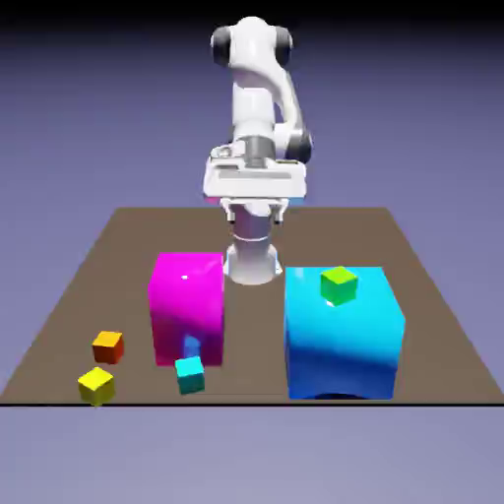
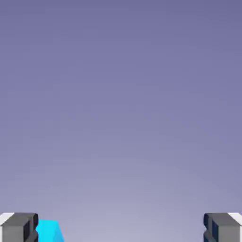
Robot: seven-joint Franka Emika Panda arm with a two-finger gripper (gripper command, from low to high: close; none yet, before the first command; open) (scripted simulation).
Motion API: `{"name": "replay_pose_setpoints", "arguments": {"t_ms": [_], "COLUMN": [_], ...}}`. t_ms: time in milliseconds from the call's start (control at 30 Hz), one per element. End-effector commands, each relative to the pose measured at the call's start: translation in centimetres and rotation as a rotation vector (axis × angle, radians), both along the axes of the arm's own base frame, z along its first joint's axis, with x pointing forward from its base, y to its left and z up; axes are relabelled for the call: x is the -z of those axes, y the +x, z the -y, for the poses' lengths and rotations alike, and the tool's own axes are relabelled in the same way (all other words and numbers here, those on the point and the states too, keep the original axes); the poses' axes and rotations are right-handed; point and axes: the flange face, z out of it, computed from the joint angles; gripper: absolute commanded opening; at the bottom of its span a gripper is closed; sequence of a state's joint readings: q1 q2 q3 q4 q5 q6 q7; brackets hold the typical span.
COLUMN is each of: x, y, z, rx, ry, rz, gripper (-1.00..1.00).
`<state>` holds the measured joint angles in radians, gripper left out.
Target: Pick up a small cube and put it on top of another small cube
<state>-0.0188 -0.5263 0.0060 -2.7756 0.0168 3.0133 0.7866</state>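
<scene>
Even, soft rendered light, sharp in both my views.
A small white glint sits on top of the magenta block (image 1: 187,305); the blue block (image 1: 343,335) glows brightest mid-face, darkening at its base. My backdrop (image 2: 121,94) fades from violet to paler grey. No blur or edge bending.

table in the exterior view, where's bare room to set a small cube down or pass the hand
Bare room: the table strip right of the big blue block, the far strip behind both blocks, and the lane between the magenta block and the blue one. Crowded: the near left corner, with the orange cube, yellow cube and teal cube.
</scene>
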Motion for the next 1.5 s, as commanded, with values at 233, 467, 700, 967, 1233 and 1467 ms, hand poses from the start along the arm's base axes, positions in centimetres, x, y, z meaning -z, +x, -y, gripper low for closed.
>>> {"name": "replay_pose_setpoints", "arguments": {"t_ms": [233,467,700,967,1233,1467], "x": [3.9,9.3,16.3,25.8,33.5,25.3], "y": [6.6,10.4,11.8,10.1,10.8,5.6], "z": [8.4,17.1,26.2,36.2,35.7,37.8], "rx": [0.469,0.895,1.329,1.821,1.875,1.91], "ry": [0.29,0.557,0.84,1.184,1.224,1.208], "rz": [-0.193,-0.335,-0.463,-0.608,-0.625,-0.612], "gripper": [0.0,0.0,0.0,0.0,-1.0,-1.0]}}
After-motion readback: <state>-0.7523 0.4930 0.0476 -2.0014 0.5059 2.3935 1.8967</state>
